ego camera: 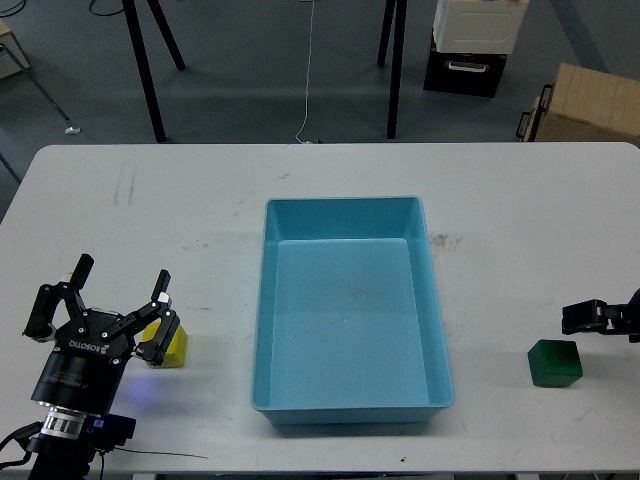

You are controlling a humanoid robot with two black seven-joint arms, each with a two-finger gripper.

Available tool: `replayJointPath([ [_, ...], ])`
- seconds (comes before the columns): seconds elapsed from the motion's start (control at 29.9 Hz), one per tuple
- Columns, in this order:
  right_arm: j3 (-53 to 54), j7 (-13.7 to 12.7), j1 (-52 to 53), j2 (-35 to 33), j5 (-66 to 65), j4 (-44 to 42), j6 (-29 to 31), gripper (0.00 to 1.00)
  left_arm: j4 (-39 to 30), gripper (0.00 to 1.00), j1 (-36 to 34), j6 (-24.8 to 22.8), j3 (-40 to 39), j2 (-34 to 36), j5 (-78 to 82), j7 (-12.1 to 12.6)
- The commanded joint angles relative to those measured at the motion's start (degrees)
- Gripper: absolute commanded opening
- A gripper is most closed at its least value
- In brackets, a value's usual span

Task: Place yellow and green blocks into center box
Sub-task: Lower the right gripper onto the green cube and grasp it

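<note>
A light blue box [348,400] sits open and empty at the table's centre. A yellow block [172,345] lies on the table left of it. My left gripper [118,283] is open, its fingers spread, just left of the yellow block and partly covering it. A green block [554,362] lies on the table right of the box. My right gripper [575,318] comes in at the right edge, just above and right of the green block; only its dark tip shows, so its state is unclear.
The white table [180,200] holds only the box and the two blocks. Beyond its far edge are black stand legs [145,70], a dark crate [462,65] and a cardboard box [590,105] on the floor.
</note>
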Motion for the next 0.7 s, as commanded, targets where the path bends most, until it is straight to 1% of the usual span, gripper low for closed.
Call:
replayJointPath([
  [0.0,-1.2,0.0,1.3,2.3,-0.1,0.6,-0.2,1.0,0.0,1.0,0.4,0.0,0.0,0.0,0.0,-0.1],
  [0.2,-1.9,0.1,3.3,9.8,0.2,-0.4,-0.8,1.0,0.1,1.0,0.6,0.0,-0.1,0.1,-0.1,-0.2],
  [0.3,-3.8,0.0,3.3,12.3,0.2,-1.0,-0.8,1.0,0.5,1.0,0.6,0.0,-0.2,0.1,-0.1,-0.2],
  [0.43,-5.4,-1.1,3.4,13.0,0.1,-1.0,-0.8,1.0,0.8,1.0,0.7,0.0,-0.4,0.1,-0.1,-0.3],
  [0.67,-5.6,-1.5,3.4,12.9,0.1,-0.9,-0.8,1.0,1.9,1.0,0.7,0.0,0.0,0.0,-0.2,-0.2],
])
